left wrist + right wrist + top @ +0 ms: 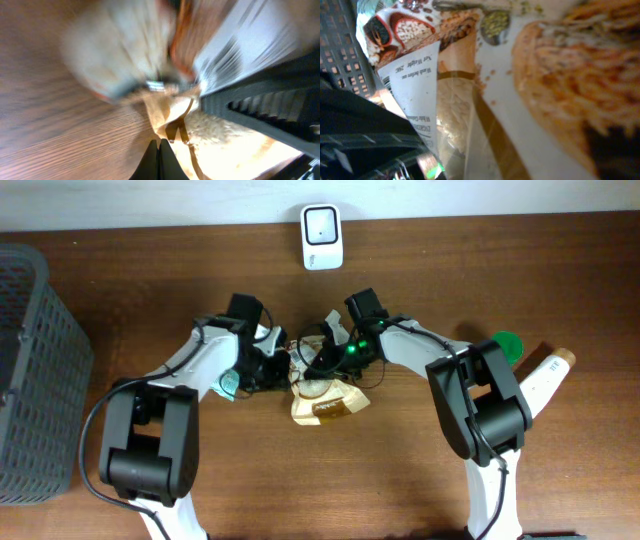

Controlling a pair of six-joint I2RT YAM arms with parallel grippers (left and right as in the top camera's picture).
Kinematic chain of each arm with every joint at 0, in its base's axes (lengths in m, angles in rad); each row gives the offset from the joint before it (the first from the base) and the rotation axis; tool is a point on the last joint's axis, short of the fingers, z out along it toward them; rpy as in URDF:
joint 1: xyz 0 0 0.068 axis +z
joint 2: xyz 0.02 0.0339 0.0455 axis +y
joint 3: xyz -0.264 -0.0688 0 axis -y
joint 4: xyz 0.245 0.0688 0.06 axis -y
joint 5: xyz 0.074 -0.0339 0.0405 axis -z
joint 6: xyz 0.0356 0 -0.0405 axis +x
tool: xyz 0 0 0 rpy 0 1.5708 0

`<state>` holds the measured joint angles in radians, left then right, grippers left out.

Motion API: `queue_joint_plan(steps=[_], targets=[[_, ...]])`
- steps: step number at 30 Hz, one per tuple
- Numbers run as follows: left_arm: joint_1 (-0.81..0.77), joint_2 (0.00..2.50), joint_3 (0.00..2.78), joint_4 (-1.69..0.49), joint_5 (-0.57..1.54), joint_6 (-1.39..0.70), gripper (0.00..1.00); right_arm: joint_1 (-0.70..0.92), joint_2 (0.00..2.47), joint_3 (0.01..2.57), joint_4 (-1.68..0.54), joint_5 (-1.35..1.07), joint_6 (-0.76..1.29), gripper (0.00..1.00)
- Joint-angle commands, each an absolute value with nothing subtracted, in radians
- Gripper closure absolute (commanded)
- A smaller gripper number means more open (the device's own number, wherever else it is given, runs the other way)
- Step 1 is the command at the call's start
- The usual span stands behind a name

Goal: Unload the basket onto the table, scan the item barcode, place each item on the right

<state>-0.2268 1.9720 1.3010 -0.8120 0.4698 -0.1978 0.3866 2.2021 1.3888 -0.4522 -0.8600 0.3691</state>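
Mock shop checkout: scanner (322,236), basket (35,370), wooden table (400,480).

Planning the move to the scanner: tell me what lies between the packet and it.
Nothing loose: bare table runs from the packet up to the white scanner. Only the left gripper and right gripper sit at its scanner-side edge.

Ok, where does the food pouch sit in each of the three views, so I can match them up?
Overhead: the food pouch lies near the centre of the picture.
Left wrist: blurred and close, across the upper and right part.
Right wrist: it fills nearly the whole frame.
Shared landmark: the grey basket, at the left edge overhead and top left in right wrist; not in left wrist.
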Motion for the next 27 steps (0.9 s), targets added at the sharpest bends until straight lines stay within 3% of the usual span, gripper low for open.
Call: queue_joint_plan(steps=[1, 5, 7, 8, 10, 11, 20, 23, 27], targets=[[-0.176, 1.873, 1.425, -0.848, 0.448, -0.155, 1.0, 0.361, 2.104, 1.367, -0.491, -0.842, 0.254, 0.96], [-0.086, 1.811, 1.498, -0.835, 0.444, -0.155, 1.0, 0.343, 1.972, 1.367, -0.529, -0.815, 0.214, 0.96], [-0.036, 1.81, 1.503, -0.802, 0.443, -0.155, 0.84, 0.332, 1.878, 1.375, -0.553, -0.789, 0.214, 0.96], [-0.018, 1.81, 1.502, -0.796, 0.443, -0.155, 0.66, 0.325, 1.844, 1.38, -0.562, -0.788, 0.214, 0.96], [0.015, 1.81, 1.503, -0.785, 0.393, -0.155, 0.1, 0.3, 1.763, 1.425, -0.626, -0.789, 0.217, 0.96], [0.02, 1.81, 1.503, -0.785, 0.371, -0.155, 0.01, 0.287, 1.735, 1.465, -0.681, -0.789, 0.217, 0.96], [0.023, 1.81, 1.502, -0.786, 0.343, -0.155, 0.01, 0.269, 1.687, 1.888, -1.053, -0.764, 0.11, 0.96], [0.023, 1.81, 1.502, -0.786, 0.343, -0.155, 0.01, 0.269, 1.694, 1.901, -1.063, -0.73, 0.117, 0.96], [0.023, 1.81, 1.502, -0.786, 0.343, -0.155, 0.01, 0.338, 1.785, 1.901, -0.968, -0.489, 0.121, 0.96]])
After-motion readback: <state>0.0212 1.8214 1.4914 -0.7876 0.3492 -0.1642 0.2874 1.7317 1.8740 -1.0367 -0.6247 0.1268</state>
